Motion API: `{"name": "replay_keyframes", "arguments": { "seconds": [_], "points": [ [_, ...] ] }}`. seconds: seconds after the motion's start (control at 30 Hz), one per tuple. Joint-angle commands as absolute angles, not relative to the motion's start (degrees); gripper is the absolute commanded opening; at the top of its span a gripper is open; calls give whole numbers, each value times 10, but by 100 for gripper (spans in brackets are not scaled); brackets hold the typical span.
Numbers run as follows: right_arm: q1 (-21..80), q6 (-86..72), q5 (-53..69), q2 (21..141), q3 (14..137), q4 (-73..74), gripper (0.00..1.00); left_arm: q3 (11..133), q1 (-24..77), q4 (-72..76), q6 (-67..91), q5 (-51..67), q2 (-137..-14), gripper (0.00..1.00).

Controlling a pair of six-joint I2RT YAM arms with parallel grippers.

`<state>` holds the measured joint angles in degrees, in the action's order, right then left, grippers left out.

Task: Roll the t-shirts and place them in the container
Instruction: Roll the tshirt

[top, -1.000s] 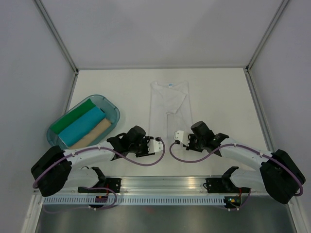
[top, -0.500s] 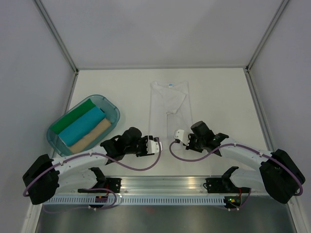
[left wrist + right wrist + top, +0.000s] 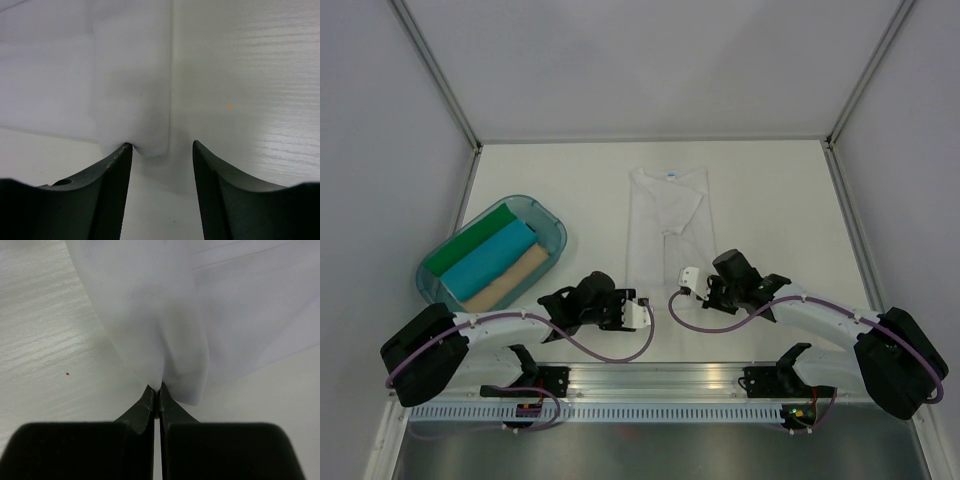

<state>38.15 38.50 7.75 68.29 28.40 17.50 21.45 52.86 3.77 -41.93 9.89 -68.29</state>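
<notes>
A white t-shirt (image 3: 665, 215) with a small blue neck label (image 3: 671, 173) lies folded lengthwise in the middle of the table. My right gripper (image 3: 686, 279) is shut on its near right hem; the right wrist view shows the cloth (image 3: 150, 305) pinched and bunched at the gripper (image 3: 158, 389). My left gripper (image 3: 642, 312) is open at the near left corner. In the left wrist view the shirt's corner (image 3: 145, 135) lies just past the gripper (image 3: 162, 146), touching the left finger (image 3: 107, 195). Green (image 3: 470, 243), light blue (image 3: 492, 260) and tan (image 3: 512, 277) rolls lie in the tub.
A translucent teal plastic tub (image 3: 558, 232) stands at the left of the table and holds the three rolls. Grey walls with metal frame posts close in the table on the left, back and right. The arm bases and a rail run along the near edge.
My left gripper has opened a little wider and sits at the shirt's near left corner. My right gripper has just closed on the hem.
</notes>
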Motion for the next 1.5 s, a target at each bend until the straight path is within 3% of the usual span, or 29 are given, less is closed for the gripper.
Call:
{"name": "replay_keyframes", "arguments": {
  "seconds": [0.0, 0.3, 0.4, 0.6, 0.87, 1.47],
  "points": [
    [383, 392, 86, 674, 284, 165, 0, 233, 531, 69, -443, 91, -693, 58],
    [384, 391, 84, 674, 285, 168, 0, 233, 533, 60, -458, 93, -675, 55],
    [383, 391, 84, 678, 287, 169, 0, 241, 534, 44, -459, 89, -609, 51],
    [384, 392, 83, 674, 286, 166, 0, 218, 534, 4, -507, 195, -513, 62],
    [383, 394, 86, 654, 272, 158, 0, 263, 534, 14, -499, 113, -647, 59],
    [383, 389, 94, 647, 272, 168, 0, 254, 534, 19, -496, 98, -732, 55]
  ]
}}
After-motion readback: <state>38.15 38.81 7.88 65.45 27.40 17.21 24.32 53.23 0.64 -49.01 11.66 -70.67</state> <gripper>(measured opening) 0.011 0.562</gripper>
